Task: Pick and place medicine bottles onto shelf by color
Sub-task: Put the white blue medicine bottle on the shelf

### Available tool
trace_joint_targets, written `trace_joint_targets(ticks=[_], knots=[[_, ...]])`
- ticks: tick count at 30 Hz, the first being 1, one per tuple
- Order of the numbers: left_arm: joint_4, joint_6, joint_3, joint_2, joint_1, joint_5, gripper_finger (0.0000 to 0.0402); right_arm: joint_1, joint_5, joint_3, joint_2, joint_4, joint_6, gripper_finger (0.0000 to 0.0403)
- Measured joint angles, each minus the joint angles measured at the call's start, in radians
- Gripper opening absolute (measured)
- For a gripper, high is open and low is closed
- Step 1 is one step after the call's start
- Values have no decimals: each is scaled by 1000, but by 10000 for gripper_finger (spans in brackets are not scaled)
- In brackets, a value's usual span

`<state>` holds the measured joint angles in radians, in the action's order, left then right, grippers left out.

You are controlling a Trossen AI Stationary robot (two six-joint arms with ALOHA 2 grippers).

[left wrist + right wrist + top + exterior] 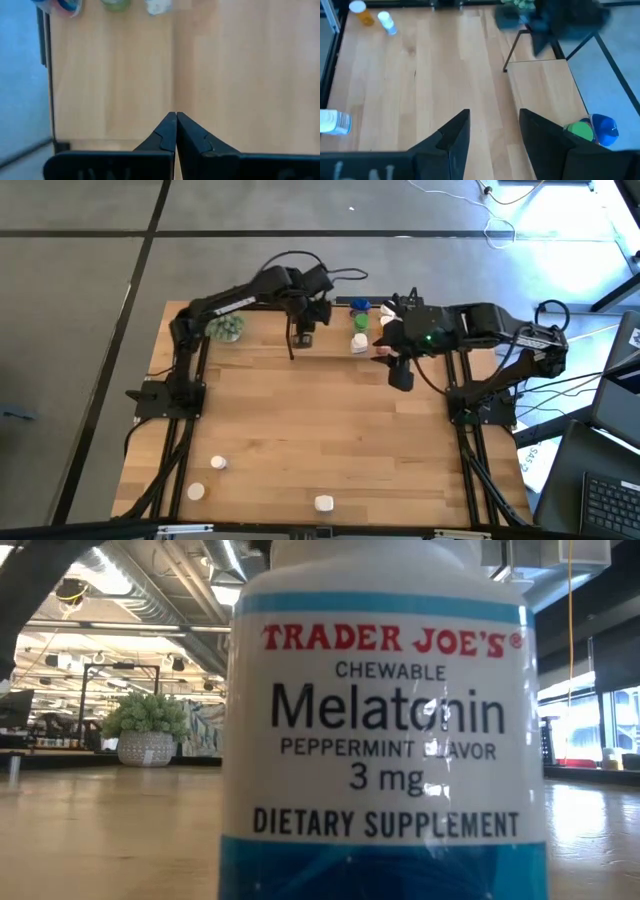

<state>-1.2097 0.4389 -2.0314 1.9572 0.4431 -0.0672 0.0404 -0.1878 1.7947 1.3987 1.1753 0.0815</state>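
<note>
The shelf (325, 330) stands at the table's far edge. On its right part a blue bottle (360, 307), a green bottle (360, 323) and a white bottle (358, 343) stand in a row; the blue (65, 4), green (116, 4) and white (159, 6) bottles also show in the left wrist view. My left gripper (176, 120) is shut over the shelf board's (115, 75) left part, with nothing between its fingers. My right gripper (492, 127) is open and holds nothing, at the shelf's right end beside the green bottle (580, 131) and the blue bottle (604, 125).
Three more bottles stand near the table's front edge: one white (218, 464), one (195, 491) that looks orange in the right wrist view (362, 14), and a white one with a blue band (323, 502) that fills the low view (385, 730). A green plant ball (227, 328) sits left of the shelf.
</note>
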Motion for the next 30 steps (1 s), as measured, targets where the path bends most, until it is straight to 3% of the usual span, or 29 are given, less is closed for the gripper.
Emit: trace_joint_targets(ticks=[4,9,15,19,25,30], knots=[[-104,-47,0,-79,-33,-8,0,3,-3,0,0,-1,15,173],[-223,-122,2,-173,-71,-89,0,3,-3,0,0,-3,20,173],[-330,-230,20,-315,-142,-74,0,10,2,0,3,-6,24,173],[-328,-354,149,-469,-210,-62,0,34,6,0,8,-15,32,173],[-326,-681,391,-707,-350,1,0,83,5,0,10,-45,45,173],[-334,-971,517,-846,-498,1,0,124,5,0,14,-75,38,173]])
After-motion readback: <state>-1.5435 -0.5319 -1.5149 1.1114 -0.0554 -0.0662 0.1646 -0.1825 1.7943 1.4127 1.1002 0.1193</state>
